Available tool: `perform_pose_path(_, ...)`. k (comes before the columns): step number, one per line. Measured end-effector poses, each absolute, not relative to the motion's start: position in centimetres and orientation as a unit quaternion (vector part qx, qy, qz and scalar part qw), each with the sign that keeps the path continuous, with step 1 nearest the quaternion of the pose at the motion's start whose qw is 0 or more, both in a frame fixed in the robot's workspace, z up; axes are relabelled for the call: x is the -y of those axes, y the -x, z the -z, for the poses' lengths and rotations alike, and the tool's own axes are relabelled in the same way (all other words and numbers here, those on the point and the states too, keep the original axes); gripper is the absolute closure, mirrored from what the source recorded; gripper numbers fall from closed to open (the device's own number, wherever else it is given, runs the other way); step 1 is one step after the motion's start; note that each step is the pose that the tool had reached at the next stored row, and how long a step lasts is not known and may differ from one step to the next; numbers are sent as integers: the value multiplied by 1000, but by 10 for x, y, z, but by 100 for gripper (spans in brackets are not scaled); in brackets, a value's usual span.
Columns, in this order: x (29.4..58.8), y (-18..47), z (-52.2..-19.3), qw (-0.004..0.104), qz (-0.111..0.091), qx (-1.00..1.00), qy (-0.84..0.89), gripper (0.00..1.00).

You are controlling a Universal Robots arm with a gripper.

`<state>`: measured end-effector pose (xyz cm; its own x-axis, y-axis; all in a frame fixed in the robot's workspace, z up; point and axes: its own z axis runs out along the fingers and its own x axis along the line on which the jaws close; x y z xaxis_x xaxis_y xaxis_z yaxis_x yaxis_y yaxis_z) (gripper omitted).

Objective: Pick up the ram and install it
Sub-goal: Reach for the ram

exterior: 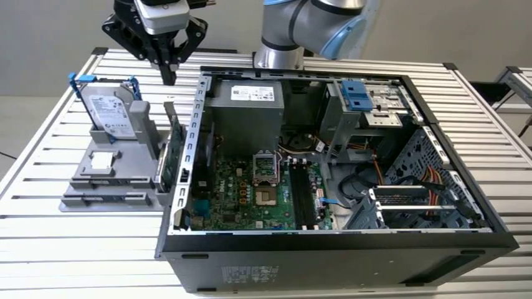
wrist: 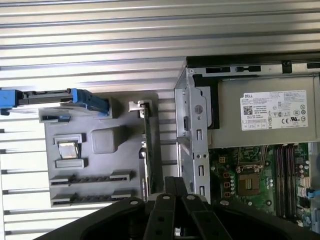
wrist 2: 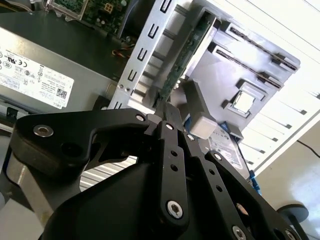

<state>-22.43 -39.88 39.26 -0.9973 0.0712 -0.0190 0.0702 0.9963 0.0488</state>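
My gripper (exterior: 169, 77) hangs high over the table at the exterior view's left, above the far end of the grey holder (exterior: 124, 187) and beside the open computer case (exterior: 332, 243). Its black fingers (wrist: 175, 186) are shut together with nothing between them, as both wrist views show (wrist 2: 165, 120). The holder has two long slots (wrist: 90, 178) with dark strips in them. I cannot tell whether the ram stands in either one. The motherboard's memory slots (exterior: 301, 193) lie inside the case.
A silver hard drive with blue rails (exterior: 112, 111) stands at the holder's far end. A green expansion card (exterior: 173, 159) stands on edge between holder and case wall. The power supply (exterior: 245, 109) fills the case's far corner. Slatted table runs all around.
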Motion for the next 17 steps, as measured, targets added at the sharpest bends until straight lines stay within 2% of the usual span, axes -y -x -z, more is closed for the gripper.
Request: perform_pose_path(17, 399, 246, -393, 10, -24, -999, -35, 100)
